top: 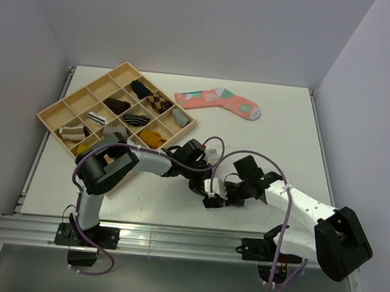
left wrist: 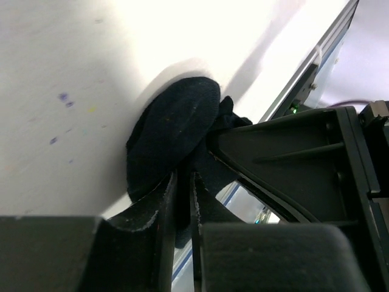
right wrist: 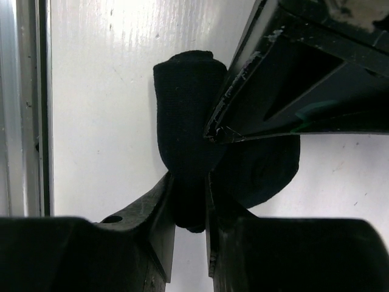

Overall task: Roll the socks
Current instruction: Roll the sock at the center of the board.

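Pinching the same black sock [right wrist: 185, 109] from 2 sides, the 2 grippers meet low over the white table [top: 288, 128], near its front edge and roughly midway between the arm bases. In the right wrist view the right gripper [right wrist: 189, 188] has its 2 fingers drawn narrow, with a fold of the sock squeezed between them. The rest of the fabric bulges out above the fingertips as a rounded, rolled-looking lump lying on the tabletop. A second lobe spreads to the right behind the fingers. 1 finger of the other gripper comes in from the upper right of that view, its tip pressed against the lump. In the left wrist view the left gripper [left wrist: 185, 182] also has its fingers nearly together, with only a thin slot between them. Dark fabric fills that slot, so it holds the sock too. The bulk of the sock sits just past those fingertips as a domed mass on the table, and the body of the right gripper stands close beside it. The top view shows only 1 loose sock elsewhere, a pink sock [top: 218, 101] with teal patches lying flat toward the far side, well apart from the grippers. It also shows 1 wooden tray [top: 83, 86] at the left. At least 9 small sock bundles show in its compartments, and the left arm hides its near corner.
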You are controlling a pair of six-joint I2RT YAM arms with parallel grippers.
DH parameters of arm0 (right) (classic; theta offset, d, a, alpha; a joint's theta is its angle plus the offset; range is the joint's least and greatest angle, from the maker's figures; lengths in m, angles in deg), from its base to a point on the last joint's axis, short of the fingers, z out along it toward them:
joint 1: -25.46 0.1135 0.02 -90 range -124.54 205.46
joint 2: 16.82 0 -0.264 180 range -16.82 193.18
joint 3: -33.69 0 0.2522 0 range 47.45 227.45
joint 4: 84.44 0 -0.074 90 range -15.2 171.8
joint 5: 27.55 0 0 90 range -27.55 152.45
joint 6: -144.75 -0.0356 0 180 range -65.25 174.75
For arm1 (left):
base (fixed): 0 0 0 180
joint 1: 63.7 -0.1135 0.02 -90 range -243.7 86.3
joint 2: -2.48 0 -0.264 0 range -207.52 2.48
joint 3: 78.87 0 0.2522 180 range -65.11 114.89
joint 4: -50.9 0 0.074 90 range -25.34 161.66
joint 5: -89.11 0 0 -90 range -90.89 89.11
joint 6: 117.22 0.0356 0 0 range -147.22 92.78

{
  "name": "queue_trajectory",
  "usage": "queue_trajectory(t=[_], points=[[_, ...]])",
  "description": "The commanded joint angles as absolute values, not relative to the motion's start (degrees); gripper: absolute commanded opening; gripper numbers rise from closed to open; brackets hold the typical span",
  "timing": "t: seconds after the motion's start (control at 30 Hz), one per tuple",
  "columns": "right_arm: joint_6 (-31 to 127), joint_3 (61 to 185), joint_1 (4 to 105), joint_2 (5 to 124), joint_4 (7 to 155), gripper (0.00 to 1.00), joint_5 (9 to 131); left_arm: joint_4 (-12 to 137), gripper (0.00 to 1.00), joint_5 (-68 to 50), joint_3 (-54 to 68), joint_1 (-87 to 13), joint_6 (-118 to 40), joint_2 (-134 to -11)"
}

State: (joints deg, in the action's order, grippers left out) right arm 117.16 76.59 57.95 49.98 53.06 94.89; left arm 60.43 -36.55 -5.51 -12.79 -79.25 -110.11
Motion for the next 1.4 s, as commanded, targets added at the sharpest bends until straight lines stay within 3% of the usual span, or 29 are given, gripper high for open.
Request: queue_trajectory(t=[0.0,0.27,0.53,0.87,1.37], points=[[116.4,79.2,57.9,53.5,51.3,0.13,95.6,57.5,0.17,-30.8,-8.7,-13.6,-82.3,-107.4],[120.3,91.7,51.8,68.8,38.3,0.13,103.1,44.8,0.28,-21.7,-18.9,-15.0,-89.1,-97.6],[124.1,105.4,49.2,87.8,22.2,0.12,106.0,36.1,0.27,-9.9,-28.0,-15.0,-92.3,-87.8],[122.2,122.9,46.9,104.0,8.0,0.12,106.7,32.5,0.35,3.9,-31.0,-6.7,-67.2,-81.9],[117.0,122.5,46.8,106.0,12.1,0.11,103.6,25.6,0.44,-5.3,-27.4,-4.2,-56.6,-94.3]])
